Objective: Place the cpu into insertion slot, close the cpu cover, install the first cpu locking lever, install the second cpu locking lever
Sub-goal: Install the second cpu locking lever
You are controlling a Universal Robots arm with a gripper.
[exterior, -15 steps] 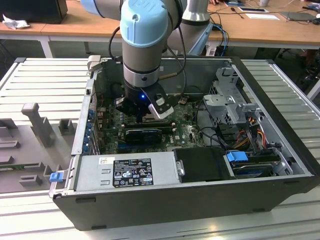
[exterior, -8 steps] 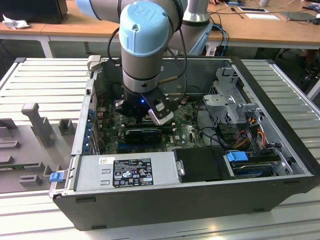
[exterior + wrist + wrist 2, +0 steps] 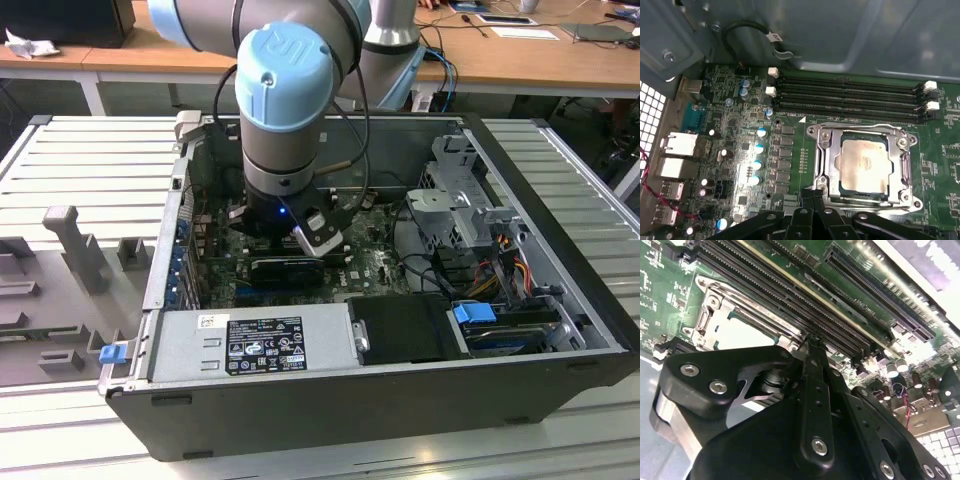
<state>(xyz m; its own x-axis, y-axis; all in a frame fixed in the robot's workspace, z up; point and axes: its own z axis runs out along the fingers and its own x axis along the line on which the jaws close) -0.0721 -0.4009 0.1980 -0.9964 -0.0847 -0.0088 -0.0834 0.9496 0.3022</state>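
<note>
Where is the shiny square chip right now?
In the first wrist view, the cpu sits in the insertion slot, beside the long black memory slots.

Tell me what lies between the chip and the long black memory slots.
In the first wrist view, the cover's metal edge and a strip of green board separate the chip from the memory slots.

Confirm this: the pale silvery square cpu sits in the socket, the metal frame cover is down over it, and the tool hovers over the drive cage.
Wrong place. The first wrist view shows the black tool at the socket edge, beside the pale silvery square cpu under the closed metal frame cover, not over the drive cage.
</note>
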